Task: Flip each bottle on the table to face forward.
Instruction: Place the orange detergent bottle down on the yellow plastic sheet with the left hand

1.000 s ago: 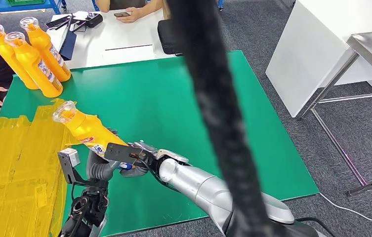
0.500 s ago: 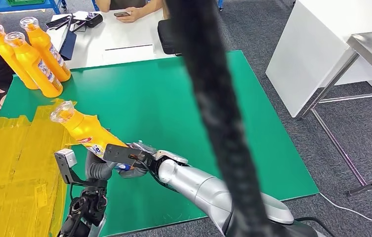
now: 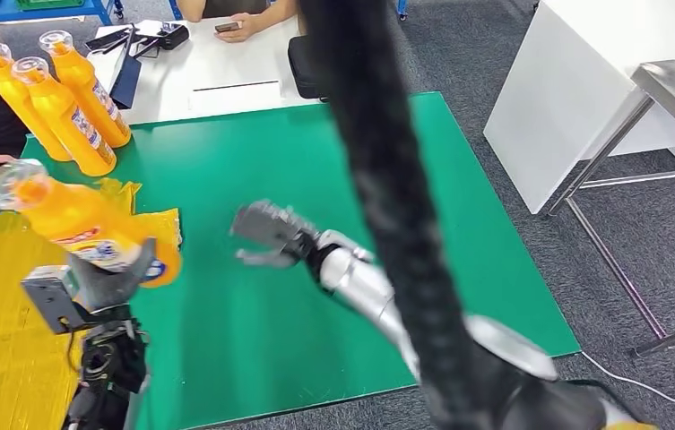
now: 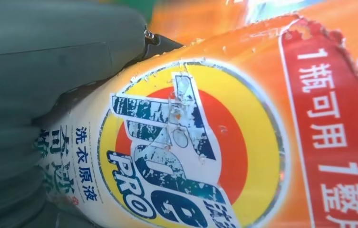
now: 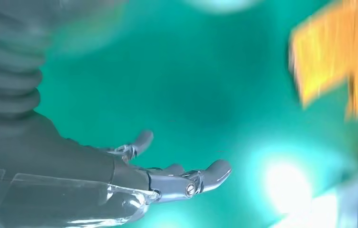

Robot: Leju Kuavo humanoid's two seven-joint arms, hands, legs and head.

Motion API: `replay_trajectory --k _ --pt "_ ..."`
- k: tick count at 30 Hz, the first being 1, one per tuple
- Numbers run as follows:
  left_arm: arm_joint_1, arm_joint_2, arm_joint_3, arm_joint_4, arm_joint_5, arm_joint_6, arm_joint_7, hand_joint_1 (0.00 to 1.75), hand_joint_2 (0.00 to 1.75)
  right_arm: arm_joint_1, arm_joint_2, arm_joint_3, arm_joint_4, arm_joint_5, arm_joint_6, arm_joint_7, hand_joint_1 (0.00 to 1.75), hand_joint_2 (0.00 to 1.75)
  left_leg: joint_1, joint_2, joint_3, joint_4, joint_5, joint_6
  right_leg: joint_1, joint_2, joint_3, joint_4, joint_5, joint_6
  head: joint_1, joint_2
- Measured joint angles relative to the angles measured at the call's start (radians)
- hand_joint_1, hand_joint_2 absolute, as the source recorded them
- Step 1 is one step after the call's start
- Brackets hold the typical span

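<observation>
Bottle (image 3: 82, 228) tilted, cap toward the robot's left, gripped by left hand (image 3: 109, 273) above the yellow-taped edge of the green tabletop (image 3: 315, 161). Right hand (image 3: 266, 235) empty, fingers apart, over the mat. Risk: one-handed grip low on the body, so the bottle could slip on set-down.

The green table (image 3: 315, 179) carried three upright orange bottles (image 3: 69, 125) grouped at its far left corner, touching or just beside one another. A patch of yellow tape (image 3: 2, 358) covered its left portion. Behind it, a white table (image 3: 208, 67) held a black pouch (image 3: 305, 67), dark devices and a phone.
</observation>
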Motion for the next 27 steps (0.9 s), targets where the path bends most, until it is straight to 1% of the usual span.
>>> replay_trajectory --k 3,5,6,8,11,14,16,19,21,23,25,27 --pt "0.002 0.029 0.027 -0.023 -0.101 0.127 -0.011 1.75 1.75 -0.023 -0.042 -0.088 -0.016 0.059 0.019 -0.008 0.00 0.00 0.000 0.000 0.000 0.000 0.000 0.000 0.000 0.000 0.000 0.000 0.000 0.000 0.000 0.000" --pt "-0.004 0.053 0.038 -0.020 -0.200 0.222 -0.008 1.75 1.75 -0.032 -0.067 -0.155 -0.032 0.108 0.039 -0.010 0.00 0.00 0.000 -0.001 0.000 0.000 0.000 0.001 0.000 0.000 0.000 0.000 0.000 0.000 0.000 0.000" --pt "-0.012 0.064 0.044 -0.010 -0.272 0.272 -0.004 1.75 1.75 -0.036 -0.078 -0.190 -0.040 0.131 0.048 -0.011 0.00 0.00 0.000 -0.001 0.000 0.000 0.000 0.001 0.000 -0.001 0.000 0.000 0.000 0.000 0.000 0.000" --pt "-0.044 0.080 0.073 0.030 -0.479 0.347 0.011 1.75 1.75 -0.040 -0.096 -0.254 -0.055 0.169 0.066 -0.012 0.00 0.00 0.000 -0.001 0.000 0.000 0.000 0.001 0.000 -0.001 0.000 0.000 0.000 0.000 0.000 0.000" --pt "-0.107 0.093 0.170 0.119 -0.876 0.374 0.055 1.75 1.75 -0.042 -0.111 -0.326 -0.071 0.203 0.087 -0.016 0.00 0.00 0.000 0.000 0.000 0.000 0.001 0.000 0.000 -0.001 0.000 0.000 0.000 0.000 0.000 0.000" --pt "-0.160 0.108 0.270 0.209 -1.243 0.377 0.179 1.75 1.75 -0.048 -0.120 -0.378 -0.079 0.221 0.106 -0.019 0.00 0.00 0.000 0.001 0.000 0.000 0.001 0.000 0.000 0.000 0.000 0.000 0.001 0.001 0.000 0.000" --pt "-0.183 0.122 0.308 0.258 -1.366 0.377 0.241 1.75 1.75 -0.052 -0.123 -0.400 -0.081 0.226 0.113 -0.021 0.00 0.00 0.000 0.001 0.000 0.000 0.002 0.000 0.000 0.000 -0.001 0.000 0.002 0.000 0.000 0.000" --pt "-0.205 0.138 0.339 0.310 -1.415 0.379 0.276 1.75 1.75 -0.056 -0.126 -0.421 -0.081 0.230 0.117 -0.021 0.00 0.00 0.000 0.000 0.000 0.000 0.002 -0.001 0.001 0.000 -0.001 0.000 0.002 0.000 0.000 0.000" --pt "-0.214 0.152 0.335 0.342 -1.447 0.380 0.340 1.75 1.75 -0.058 -0.126 -0.429 -0.081 0.234 0.123 -0.024 0.00 0.00 0.000 0.000 0.000 0.000 0.002 -0.001 0.001 -0.001 -0.001 0.000 0.002 0.000 0.000 0.000" --pt "-0.226 0.178 0.284 0.398 -1.475 0.380 0.473 1.75 1.75 -0.060 -0.125 -0.434 -0.081 0.243 0.130 -0.028 0.00 0.00 0.000 0.001 0.000 0.000 0.002 -0.001 0.000 0.000 -0.001 0.000 0.002 0.000 0.000 0.000" --pt "-0.244 0.210 0.187 0.478 -1.485 0.380 0.608 1.75 1.75 -0.064 -0.122 -0.440 -0.081 0.254 0.138 -0.032 0.00 0.00 0.000 0.001 -0.001 0.000 0.002 -0.001 0.000 0.000 -0.001 0.000 0.002 0.000 0.000 0.000" --pt "-0.260 0.236 0.085 0.560 -1.487 0.380 0.681 1.75 1.75 -0.069 -0.117 -0.447 -0.081 0.264 0.142 -0.035 0.00 0.00 0.000 0.000 -0.001 0.000 0.002 -0.001 0.000 -0.001 -0.001 0.000 0.002 0.000 0.000 0.000"
